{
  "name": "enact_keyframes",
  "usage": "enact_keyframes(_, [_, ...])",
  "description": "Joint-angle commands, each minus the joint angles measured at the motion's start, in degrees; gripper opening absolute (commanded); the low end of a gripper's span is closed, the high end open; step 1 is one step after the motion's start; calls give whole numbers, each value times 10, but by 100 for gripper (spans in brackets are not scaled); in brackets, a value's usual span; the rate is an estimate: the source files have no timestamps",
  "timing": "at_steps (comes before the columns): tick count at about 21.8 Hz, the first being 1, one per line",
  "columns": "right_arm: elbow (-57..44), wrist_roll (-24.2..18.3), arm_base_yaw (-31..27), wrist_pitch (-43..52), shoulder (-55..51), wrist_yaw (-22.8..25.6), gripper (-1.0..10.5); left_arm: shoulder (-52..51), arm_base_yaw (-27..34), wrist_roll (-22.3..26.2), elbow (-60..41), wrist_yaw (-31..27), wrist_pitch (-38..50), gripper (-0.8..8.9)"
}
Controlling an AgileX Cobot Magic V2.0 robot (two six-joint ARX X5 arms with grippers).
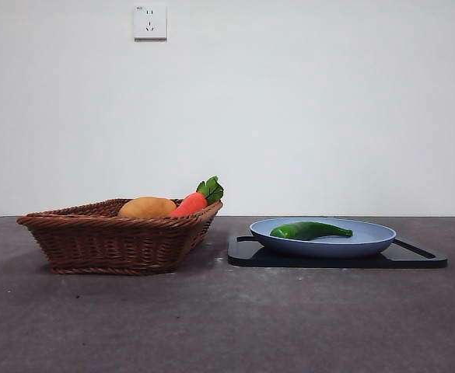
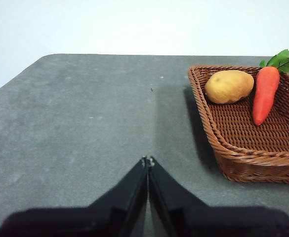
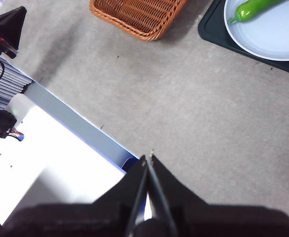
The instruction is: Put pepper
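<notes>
The dark-green pepper (image 1: pixel 310 230) lies on a pale blue plate (image 1: pixel 371 242) that stands on a black tray (image 1: pixel 246 253) at the right of the table. The right wrist view also shows the pepper (image 3: pixel 253 9) on the plate (image 3: pixel 277 37). My left gripper (image 2: pixel 147 161) is shut and empty, over bare table beside the wicker basket (image 2: pixel 243 148). My right gripper (image 3: pixel 148 158) is shut and empty, above the table's edge, well away from the plate. Neither arm shows in the front view.
The brown wicker basket (image 1: pixel 103 237) stands at the left, holding a potato (image 1: pixel 147 207) and an orange carrot (image 1: pixel 192 203) with green leaves. The potato (image 2: pixel 229 86) and carrot (image 2: pixel 265 94) also show in the left wrist view. Grey table (image 1: pixel 227 318) lies in front.
</notes>
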Motion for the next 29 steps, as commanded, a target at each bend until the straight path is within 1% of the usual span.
enact_keyframes(1, [11,-5,3,4,4,-1,11,-2,2,-4,-6,0,6,8])
enact_keyframes(5, [11,-10,3,4,3,-1,11,-2,2,-4,-6,0,6,8])
enact_keyframes(6, [11,-50,-8,11,-3,4,11,-2,2,-4,-6,0,6,8])
enact_keyframes(7, [10,-70,-24,21,-16,6,11,-2,2,-4,-6,0,6,8])
enact_keyframes(8, [8,-77,-42,42,-28,6,11,-2,2,-4,-6,0,7,8])
enact_keyframes(9, [-2,-78,-68,84,-50,5,11,-2,2,-4,-6,0,6,8])
enact_keyframes(10, [-19,-70,-94,134,-75,-3,11,-2,2,-4,-6,0,7,8])
enact_keyframes(12, [-76,-51,-142,226,-132,-3,11,-2,2,-4,-6,0,6,8])
enact_keyframes(13, [-115,-51,-162,272,-163,-2,11,-2,2,-4,-6,0,6,8])
enact_keyframes(16, [-256,-55,-191,420,-250,3,11,-2,2,-4,-6,0,6,8])
enact_keyframes(18, [-355,-52,-197,516,-307,31,11,-2,2,-4,-6,0,6,8])
enact_keyframes(22, [-479,-24,-198,619,-379,74,11,-2,2,-4,-6,0,6,8])
enact_keyframes(25, [-555,-6,-198,663,-427,106,11,-2,2,-4,-6,0,6,8])
enact_keyframes(27, [-596,-3,-198,679,-454,112,11,-2,2,-4,-6,0,6,8])
enact_keyframes(29, [-633,8,-198,691,-476,117,11,-2,2,-4,-6,0,6,8])
